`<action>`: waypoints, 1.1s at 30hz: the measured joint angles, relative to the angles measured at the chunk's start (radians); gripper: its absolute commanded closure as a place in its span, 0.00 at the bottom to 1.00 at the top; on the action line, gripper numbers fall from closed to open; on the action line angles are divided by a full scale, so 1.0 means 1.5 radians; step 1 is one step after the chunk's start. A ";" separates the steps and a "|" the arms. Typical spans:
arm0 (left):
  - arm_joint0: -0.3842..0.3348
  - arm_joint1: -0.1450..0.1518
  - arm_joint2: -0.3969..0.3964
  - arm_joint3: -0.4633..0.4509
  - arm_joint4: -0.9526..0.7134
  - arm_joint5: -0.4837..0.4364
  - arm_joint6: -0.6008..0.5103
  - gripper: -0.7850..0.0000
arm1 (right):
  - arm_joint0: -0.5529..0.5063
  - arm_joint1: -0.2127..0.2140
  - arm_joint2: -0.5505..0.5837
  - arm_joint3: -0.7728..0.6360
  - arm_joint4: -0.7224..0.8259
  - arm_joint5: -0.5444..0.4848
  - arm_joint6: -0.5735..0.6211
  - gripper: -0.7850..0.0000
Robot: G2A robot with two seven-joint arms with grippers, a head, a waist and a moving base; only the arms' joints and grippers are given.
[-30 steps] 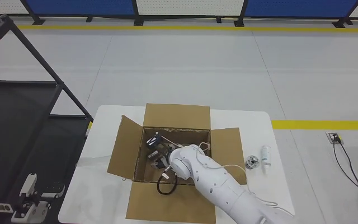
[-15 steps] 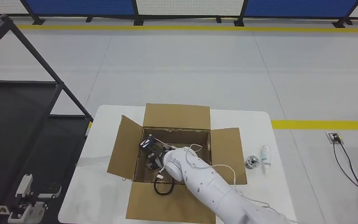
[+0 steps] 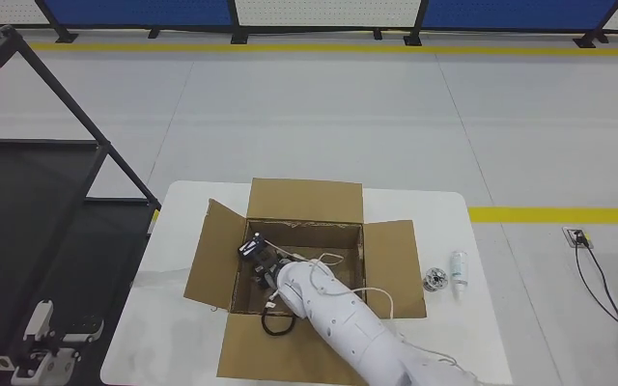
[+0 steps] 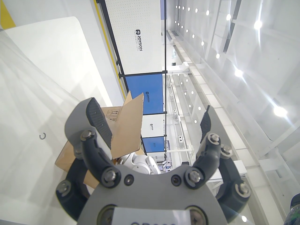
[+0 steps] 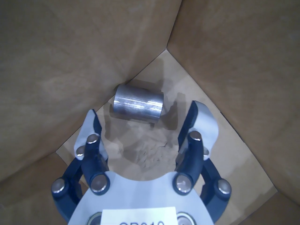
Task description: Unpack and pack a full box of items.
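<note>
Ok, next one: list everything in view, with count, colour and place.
box: one, brown cardboard, flaps open, mid-table
cylinder: one, silver metal, lying in a corner of the box floor
round part: one, metallic, on the table beside the box
bottle: one, white, lying next to the round part
table: one, white
rack: one, black, beside the table
right gripper: open, inside the box near the cylinder
left gripper: open, empty, off beside the table

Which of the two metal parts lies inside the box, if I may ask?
The plain cylinder, on its side in a box corner; the round part sits outside beside the white bottle.
</note>
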 measured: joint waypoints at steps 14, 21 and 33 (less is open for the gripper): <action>0.006 -0.001 0.001 -0.002 -0.002 -0.008 0.001 0.00 | 0.015 -0.020 0.014 0.050 -0.006 -0.014 -0.004 0.78; 0.008 -0.001 0.002 -0.003 -0.001 -0.009 0.001 0.00 | 0.021 -0.016 0.017 0.053 -0.020 -0.048 -0.010 1.00; 0.015 -0.002 0.006 -0.007 0.003 -0.016 -0.004 0.00 | 0.036 0.011 0.036 0.054 -0.027 -0.138 -0.002 1.00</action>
